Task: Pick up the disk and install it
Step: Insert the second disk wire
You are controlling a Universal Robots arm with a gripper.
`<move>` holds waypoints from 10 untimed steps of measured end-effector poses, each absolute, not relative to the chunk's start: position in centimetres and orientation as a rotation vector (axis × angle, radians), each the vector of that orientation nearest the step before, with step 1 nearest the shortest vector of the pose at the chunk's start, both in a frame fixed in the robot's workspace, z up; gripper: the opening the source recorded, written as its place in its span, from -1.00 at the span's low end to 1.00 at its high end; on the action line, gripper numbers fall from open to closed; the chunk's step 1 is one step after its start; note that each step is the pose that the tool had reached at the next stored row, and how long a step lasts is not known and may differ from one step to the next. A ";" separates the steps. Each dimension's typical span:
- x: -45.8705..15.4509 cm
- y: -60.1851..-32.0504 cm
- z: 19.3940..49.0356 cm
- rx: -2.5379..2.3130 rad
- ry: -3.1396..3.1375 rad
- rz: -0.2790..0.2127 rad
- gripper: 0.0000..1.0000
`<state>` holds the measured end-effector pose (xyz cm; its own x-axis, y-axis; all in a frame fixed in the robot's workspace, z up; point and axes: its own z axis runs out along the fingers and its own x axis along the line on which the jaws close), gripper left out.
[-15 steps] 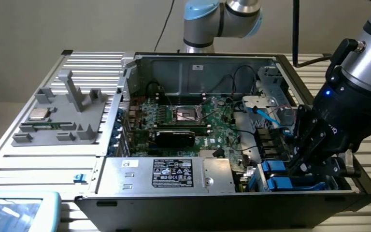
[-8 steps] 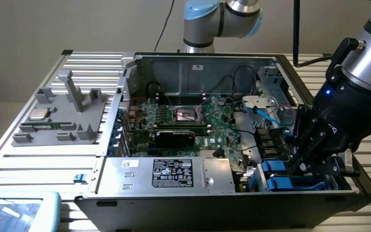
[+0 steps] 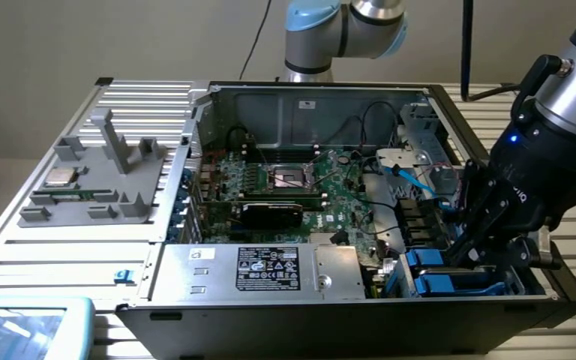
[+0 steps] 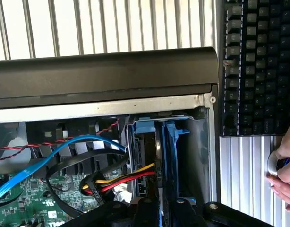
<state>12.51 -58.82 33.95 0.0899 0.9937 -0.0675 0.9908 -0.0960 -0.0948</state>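
The disk (image 4: 172, 151) stands on edge in the drive bay at the corner of the open computer case (image 4: 102, 75). Its bright blue carrier frame and dark narrow edge run down into the bay. My gripper (image 4: 161, 208) is shut on the disk, one black finger on each side of the edge. In the exterior view my gripper (image 3: 471, 259) reaches down into the bay at the case's near corner on that view's right, right beside blue carrier parts (image 3: 438, 271). Most of the disk's face is hidden inside the bay.
A second blue carrier (image 4: 144, 126) sits beside the disk, with red, yellow and blue cables (image 4: 112, 182) close by. The motherboard (image 3: 288, 184) and a silver box with a black label (image 3: 268, 270) fill the case. A keyboard (image 4: 258, 66) and a person's hand (image 4: 283, 175) lie outside it.
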 end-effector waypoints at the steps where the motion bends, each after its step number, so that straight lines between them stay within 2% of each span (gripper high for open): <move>1: 12.6 -58.8 34.0 -2.300 -2.094 0.180 -0.68; 10: 13.7 -57.6 34.0 -2.288 -2.085 0.205 -0.68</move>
